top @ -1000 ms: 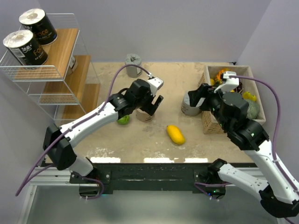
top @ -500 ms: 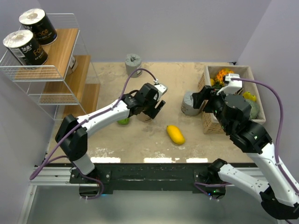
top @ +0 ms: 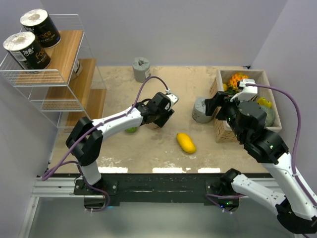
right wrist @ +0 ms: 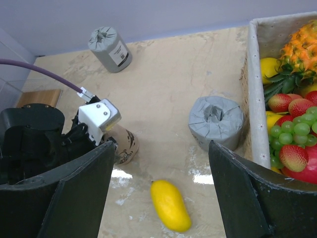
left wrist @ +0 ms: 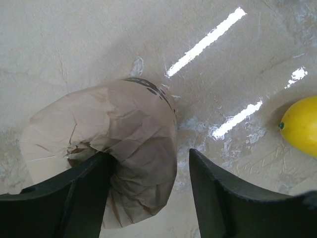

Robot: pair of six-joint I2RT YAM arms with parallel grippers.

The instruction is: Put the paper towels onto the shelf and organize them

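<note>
A tan paper towel roll (left wrist: 124, 144) lies on the table between my left gripper's (left wrist: 148, 156) open fingers; the left finger touches it and the right finger stands apart. In the top view that gripper (top: 163, 115) is low over the tan roll (top: 152, 124). Two black rolls (top: 40, 28) (top: 27, 51) stand on the top tier of the white wire shelf (top: 74, 44). One grey roll (top: 141, 69) stands at the back. Another grey roll (top: 200, 111) sits just beside my open, empty right gripper (top: 212, 103), and shows in the right wrist view (right wrist: 216, 121).
A yellow mango (top: 186, 143) lies on the table in front of the tan roll. A green fruit (top: 131, 129) sits under the left arm. The tan fruit box (top: 221, 133) stands at the right, under the right arm.
My left gripper has dropped down around the tan roll. The right arm has shifted only slightly.
</note>
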